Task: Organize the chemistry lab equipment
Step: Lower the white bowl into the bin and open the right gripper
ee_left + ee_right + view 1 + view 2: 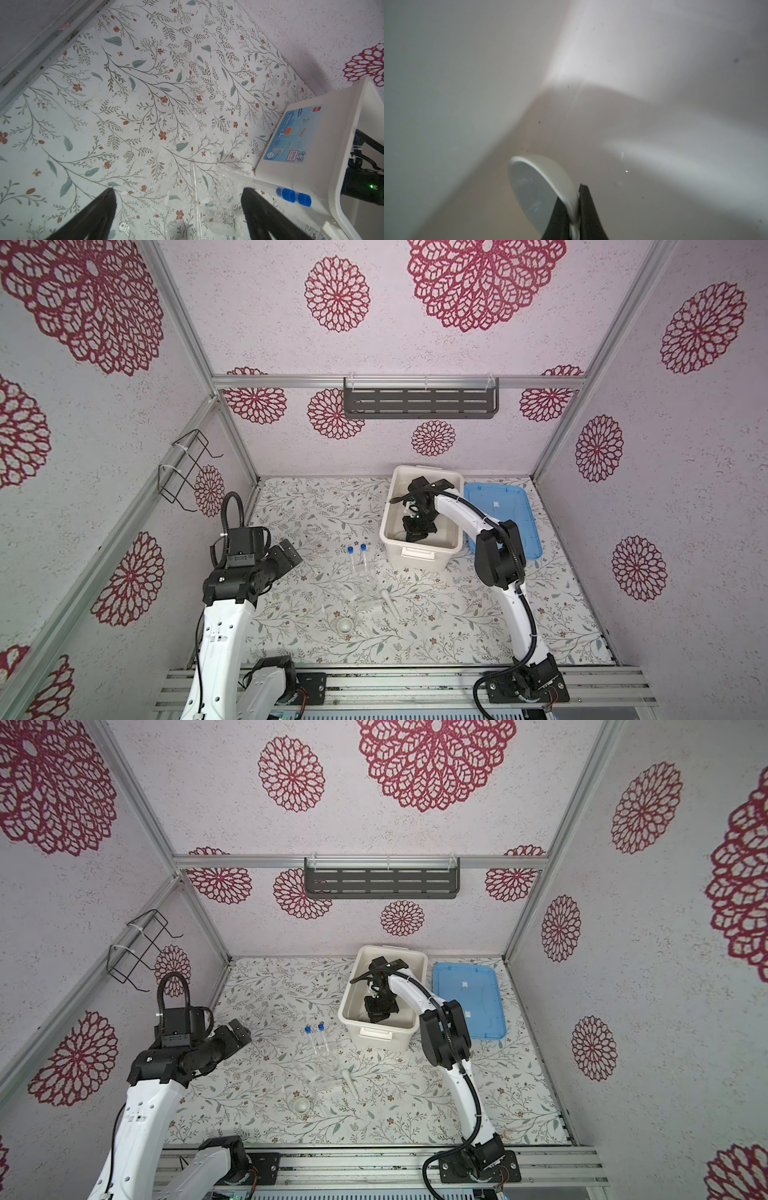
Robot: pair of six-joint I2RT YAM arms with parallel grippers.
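Bowl [537,187] pinched by its rim in right claw [572,199] inside tub [417,558]; judged hard, slick, breakable; left claw [178,189] wide open, empty

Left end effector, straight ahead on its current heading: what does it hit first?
Most likely the bare floral tabletop: the open left end effector tilts down toward it. The blue-capped tubes and white tub sit off to one side of that line. Depth is unclear, so no guarantee.
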